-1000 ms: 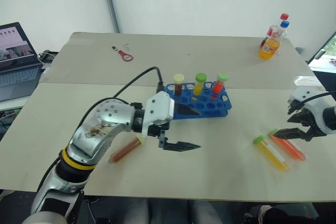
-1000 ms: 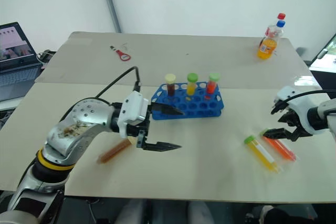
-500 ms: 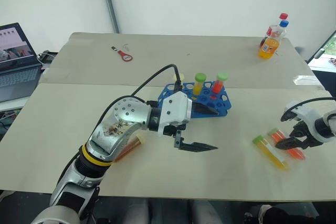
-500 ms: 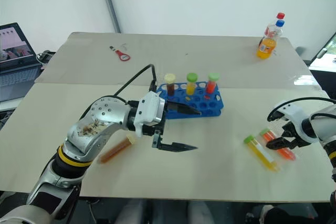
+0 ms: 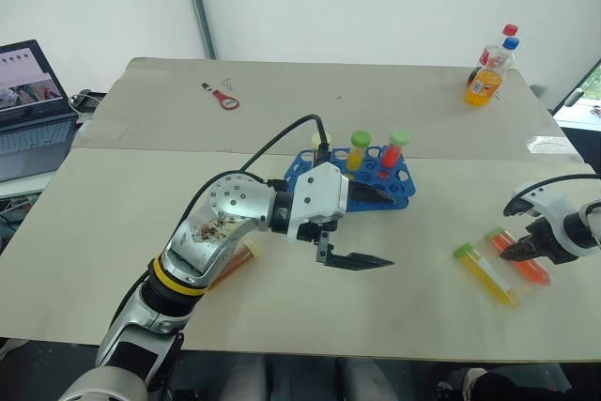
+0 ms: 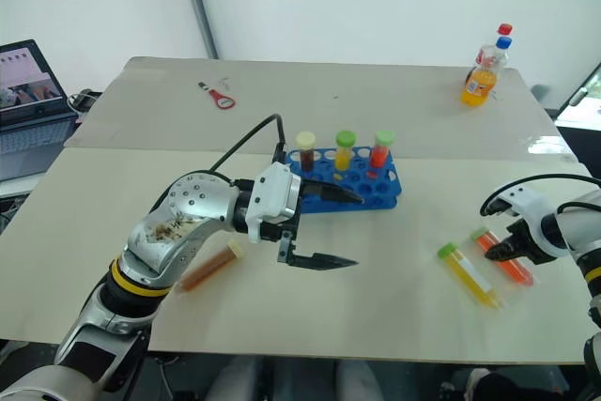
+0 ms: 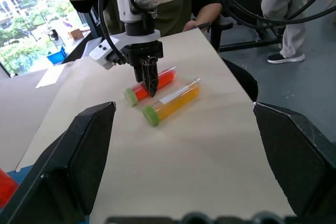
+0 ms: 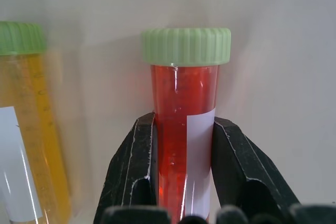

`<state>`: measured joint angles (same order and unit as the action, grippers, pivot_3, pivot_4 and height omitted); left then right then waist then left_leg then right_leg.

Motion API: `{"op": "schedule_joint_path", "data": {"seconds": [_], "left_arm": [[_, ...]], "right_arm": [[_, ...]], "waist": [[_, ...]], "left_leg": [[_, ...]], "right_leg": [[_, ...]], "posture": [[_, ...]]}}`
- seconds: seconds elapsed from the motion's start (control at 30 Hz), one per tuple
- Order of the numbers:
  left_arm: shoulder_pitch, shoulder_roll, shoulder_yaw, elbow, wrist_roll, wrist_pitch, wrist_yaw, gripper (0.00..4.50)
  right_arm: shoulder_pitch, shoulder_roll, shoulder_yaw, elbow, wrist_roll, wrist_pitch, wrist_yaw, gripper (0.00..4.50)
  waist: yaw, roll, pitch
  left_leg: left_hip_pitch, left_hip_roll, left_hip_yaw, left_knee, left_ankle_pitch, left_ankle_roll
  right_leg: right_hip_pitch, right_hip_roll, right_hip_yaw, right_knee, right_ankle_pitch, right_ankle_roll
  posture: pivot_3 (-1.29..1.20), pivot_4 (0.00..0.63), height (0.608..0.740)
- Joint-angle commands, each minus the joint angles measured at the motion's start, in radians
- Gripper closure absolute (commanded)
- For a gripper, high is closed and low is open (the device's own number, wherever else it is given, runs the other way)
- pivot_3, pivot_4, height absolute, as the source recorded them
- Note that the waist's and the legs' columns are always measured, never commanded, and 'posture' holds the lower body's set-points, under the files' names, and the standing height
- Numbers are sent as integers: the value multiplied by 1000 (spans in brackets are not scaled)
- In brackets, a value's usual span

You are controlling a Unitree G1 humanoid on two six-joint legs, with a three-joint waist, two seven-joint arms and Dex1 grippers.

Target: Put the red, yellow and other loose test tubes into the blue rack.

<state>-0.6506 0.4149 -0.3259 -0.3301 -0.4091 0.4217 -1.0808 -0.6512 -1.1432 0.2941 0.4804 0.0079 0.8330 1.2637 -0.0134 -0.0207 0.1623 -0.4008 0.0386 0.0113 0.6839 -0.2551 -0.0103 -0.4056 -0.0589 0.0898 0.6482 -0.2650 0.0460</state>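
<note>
The red test tube (image 8: pixel 184 129), green-capped, lies on the table at the right, and my right gripper (image 5: pixel 528 249) is shut on it from above. Just left of it, the yellow tube (image 5: pixel 484 272) lies loose. A brown tube (image 6: pixel 207 265) with a pale cap rests on the table under my left forearm. The blue rack (image 5: pixel 394 190) stands mid-table with three capped tubes upright in it. In front of the rack, my left gripper (image 5: pixel 387 230) hangs open and empty, pointing right. The left wrist view shows the right gripper (image 7: pixel 149 82) pinching the red tube (image 7: pixel 163 80) beside the yellow one (image 7: pixel 173 100).
An orange soda bottle (image 5: pixel 486 77) and a red-capped one stand at the far right corner. A small red-handled tool (image 5: pixel 223 98) lies at the far left. A laptop (image 5: pixel 28 100) sits off the table's left edge. People stand beyond the table's right end (image 7: pixel 294 3).
My right gripper sank onto the red tube and went from open to shut around it. My left gripper stayed open and drifted slightly right.
</note>
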Motion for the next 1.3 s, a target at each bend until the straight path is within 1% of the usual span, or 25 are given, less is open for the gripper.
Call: {"op": "schedule_joint_path", "data": {"seconds": [0.03, 0.13, 0.2, 0.27, 0.37, 0.43, 0.5, 0.53, 0.6, 0.73, 0.87, 1.07, 1.3], "left_arm": [[39, 58, 77, -22, -31, 11, -2, 0], [81, 102, 120, -10, -23, -10, 11, 0], [113, 122, 173, 6, -17, -18, 45, 0], [139, 140, 224, 19, -10, -17, 84, 0], [152, 155, 245, 18, -17, -3, 102, 0], [154, 157, 252, 13, -28, 10, 112, 0], [153, 158, 255, 2, -40, 25, 118, 0], [149, 155, 255, -13, -56, 49, 127, 0], [142, 151, 258, -39, -88, 99, 140, 0], [126, 154, 260, -60, -119, 143, 145, 0], [109, 150, 261, -75, -158, 190, 155, 0], [118, 165, 248, -76, -151, 181, 144, 0], [129, 170, 240, -62, -139, 160, 132, 0]], "right_arm": [[-48, -22, -146, -148, 65, 6, -25, 3509], [-45, 50, -291, -331, 155, 95, -113, 3509], [-11, 170, -438, -483, 219, 102, -233, 3509], [29, 329, -543, -624, 247, 40, -383, 3509], [82, 487, -596, -726, 258, -63, -512, 3509], [114, 556, -603, -759, 265, -136, -566, 3509], [145, 611, -591, -786, 260, -179, -621, 3509], [171, 666, -583, -792, 250, -238, -667, 3509], [214, 732, -553, -773, 220, -348, -721, 3509], [252, 770, -517, -711, 191, -459, -759, 3509], [268, 799, -502, -687, 192, -507, -799, 3510], [296, 826, -482, -638, 181, -569, -840, 3510], [303, 827, -455, -561, 152, -657, -868, 3510]], "waist": [[-8, 2, 0], [-19, 3, 0], [-18, 2, 0], [-17, 1, 0], [0, 1, 0], [18, 1, 0], [26, 1, 0], [27, 1, 0], [24, 0, -1], [16, 0, -1], [3, 0, -1], [-5, 0, -1], [-4, 0, -1]], "left_leg": [[0, 0, 0, 0, 0, 0], [1, 0, -1, -1, 0, 0], [0, 1, -2, -2, 0, 0], [0, 0, -4, -2, 0, 0], [-4, -1, -7, -1, 0, 0], [-7, -3, -9, 0, 1, -1], [-9, -4, -9, 1, 1, -1], [-9, -4, -9, 2, 1, -1], [-9, -4, -10, 2, 1, -1], [-8, -4, -10, 2, 1, -2], [-6, -4, -10, 2, 2, -2], [-6, -4, -11, 1, 2, -2], [-5, -4, -11, 1, 2, -2]], "right_leg": [[0, 0, 0, 0, 0, 0], [0, 1, 1, 1, 0, 0], [0, 1, 0, 1, 0, 0], [0, 1, -1, 1, 0, 0], [-2, 1, -3, 1, 0, 0], [-2, -1, -3, 1, 0, 1], [-2, -2, -3, 1, 1, 2], [-2, -2, -3, 1, 1, 3], [-2, -2, -4, 1, 2, 3], [-2, -1, -3, 1, 2, 3], [-1, -1, -3, 2, 2, 3], [-1, -1, -3, 1, 2, 3], [-1, -1, -3, 1, 2, 3]], "posture": [[0, 150, 728], [0, 150, 728], [0, 150, 728], [0, 150, 728], [0, 150, 728], [0, 150, 728], [0, 150, 728], [0, 150, 728], [0, 150, 728], [0, 150, 728], [0, 150, 728], [0, 150, 728], [0, 150, 728]]}}
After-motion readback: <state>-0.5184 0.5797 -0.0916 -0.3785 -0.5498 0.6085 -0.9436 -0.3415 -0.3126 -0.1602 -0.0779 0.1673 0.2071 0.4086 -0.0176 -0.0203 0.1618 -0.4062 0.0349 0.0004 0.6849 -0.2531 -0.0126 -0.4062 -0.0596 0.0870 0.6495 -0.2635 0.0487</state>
